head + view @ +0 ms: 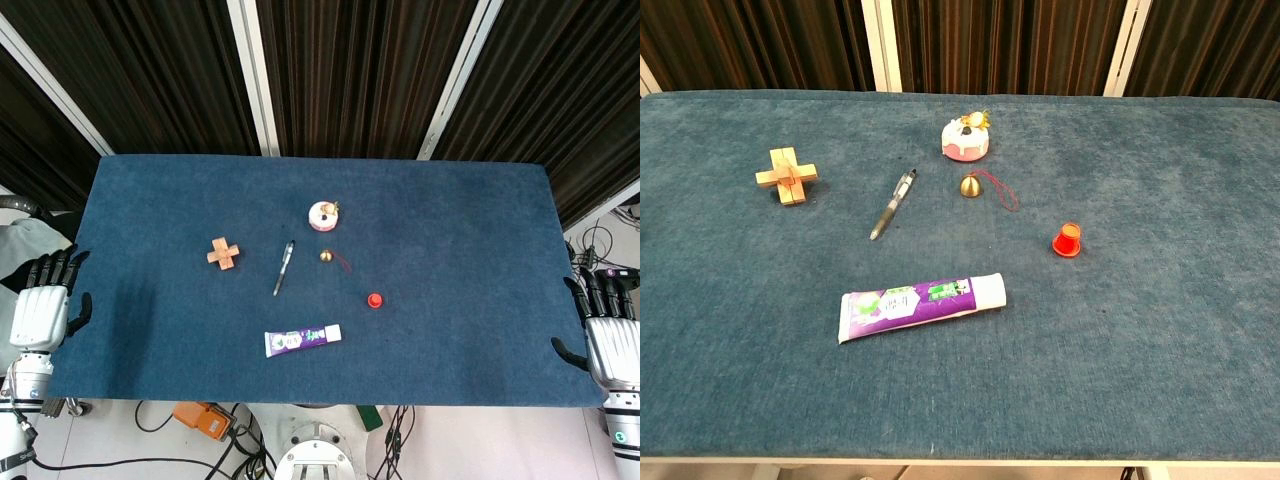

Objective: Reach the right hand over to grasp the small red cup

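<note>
The small red cup (375, 300) (1067, 240) stands upside down on the blue table cloth (470, 240), right of centre. My right hand (608, 330) hangs off the table's right edge, fingers spread and empty, far from the cup. At the left edge my left hand (45, 300) is likewise open and holds nothing. Neither hand shows in the chest view.
A toothpaste tube (302, 340) (922, 305) lies near the front. A pen (284, 267) (892, 203), a small brass bell with a red cord (327, 257) (972, 185), a pink cake toy (324, 214) (967, 139) and a wooden cross puzzle (223, 253) (787, 176) sit further back.
</note>
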